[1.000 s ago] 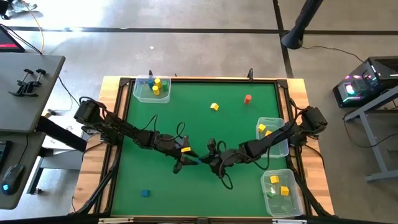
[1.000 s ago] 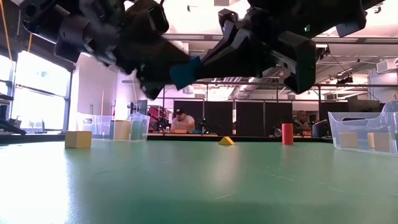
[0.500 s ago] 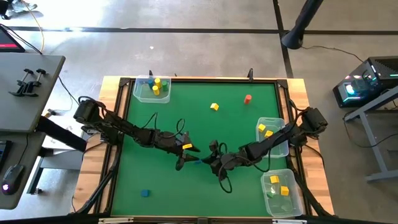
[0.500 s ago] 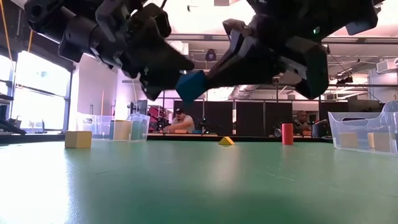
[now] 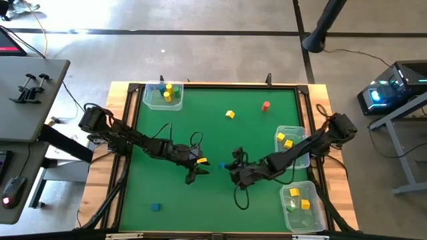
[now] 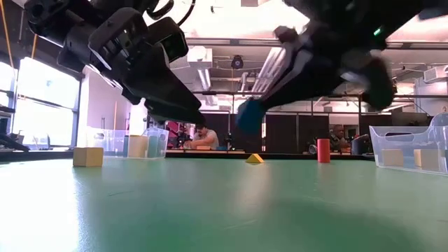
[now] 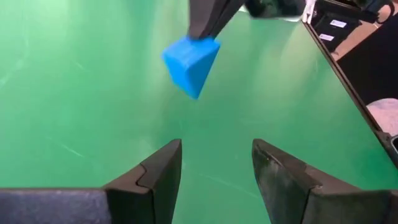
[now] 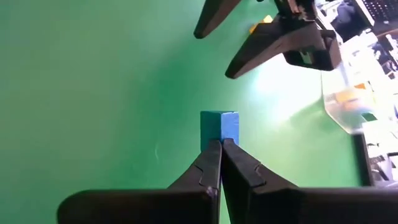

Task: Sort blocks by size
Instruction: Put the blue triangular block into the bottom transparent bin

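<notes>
Above the middle of the green table [image 5: 160, 193] the two arms meet tip to tip. The right gripper [image 8: 221, 144] is clenched on a blue block [image 8: 219, 126], pinching it at its fingertips, lifted clear of the table. The left gripper [image 7: 216, 163] faces it just beside, its jaws released and holding nothing, a gap between it and the block. Other blocks lie scattered: a yellow block [image 5: 230, 115] and a red cylinder [image 5: 266, 105] near the far edge, and a second blue block [image 5: 155, 207] near the front left corner. A clear tub [image 5: 152, 101] at the far left corner holds yellow and green blocks; two more tubs [image 5: 292, 130] along the right edge hold yellow ones. In the low view, people sit in the room beyond the table.
</notes>
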Robot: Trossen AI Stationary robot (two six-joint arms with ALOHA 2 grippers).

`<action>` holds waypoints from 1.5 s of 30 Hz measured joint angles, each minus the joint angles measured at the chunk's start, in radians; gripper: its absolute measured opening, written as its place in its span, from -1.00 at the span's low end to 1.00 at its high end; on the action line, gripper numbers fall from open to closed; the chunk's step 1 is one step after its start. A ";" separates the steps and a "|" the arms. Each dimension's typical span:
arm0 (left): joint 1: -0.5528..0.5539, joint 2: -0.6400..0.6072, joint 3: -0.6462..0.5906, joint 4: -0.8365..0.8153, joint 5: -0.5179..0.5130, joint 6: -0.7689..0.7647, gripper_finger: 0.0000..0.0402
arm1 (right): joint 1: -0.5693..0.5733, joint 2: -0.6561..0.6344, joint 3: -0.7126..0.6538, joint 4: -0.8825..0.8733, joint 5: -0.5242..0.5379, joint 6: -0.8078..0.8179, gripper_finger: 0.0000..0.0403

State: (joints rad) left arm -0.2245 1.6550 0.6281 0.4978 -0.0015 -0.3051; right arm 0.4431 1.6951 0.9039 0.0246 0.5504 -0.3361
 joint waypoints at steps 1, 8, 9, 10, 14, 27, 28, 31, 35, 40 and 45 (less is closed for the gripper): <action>0.000 0.000 0.000 0.002 -0.008 0.006 -0.11 | 0.012 -0.022 0.000 -0.038 0.010 0.012 -1.00; 0.000 0.000 0.000 0.007 -0.038 0.027 -0.11 | 0.150 -0.256 0.000 -0.388 -0.060 0.302 -1.00; 0.000 0.000 0.000 0.009 -0.038 0.032 -0.11 | 0.176 -0.291 0.000 -0.438 -0.098 0.382 -1.00; 0.000 0.000 0.000 0.009 -0.038 0.038 -0.11 | 0.205 -0.326 0.000 -0.484 -0.135 0.472 -1.00; 0.000 0.000 0.000 0.017 -0.042 0.048 -0.11 | 0.342 -0.438 0.000 -0.635 -0.248 0.851 -1.00; 0.000 0.000 0.000 0.032 -0.070 0.081 -0.11 | 0.723 -0.482 0.000 -0.857 -0.329 1.847 -1.00; 0.000 0.000 0.000 0.032 -0.070 0.081 -0.11 | 0.732 -0.470 0.000 -0.890 -0.352 1.895 -1.00; -0.001 0.000 0.000 0.034 -0.070 0.081 -0.11 | 0.744 -0.431 0.000 -0.971 -0.447 2.004 -1.00; -0.001 0.000 0.000 0.050 -0.071 0.081 -0.11 | 0.745 -0.381 -0.002 -1.006 -0.452 2.084 -1.00; -0.001 0.000 0.000 0.054 -0.072 0.081 -0.11 | 0.730 -0.344 -0.003 -1.002 -0.455 2.098 -1.00; -0.001 0.000 0.000 0.054 -0.074 0.083 -0.11 | 0.728 -0.342 -0.003 -1.010 -0.425 2.157 -1.00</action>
State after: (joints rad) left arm -0.2253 1.6550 0.6281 0.5514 -0.0757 -0.2223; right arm 1.1715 1.3533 0.9012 -0.9855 0.1258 1.8206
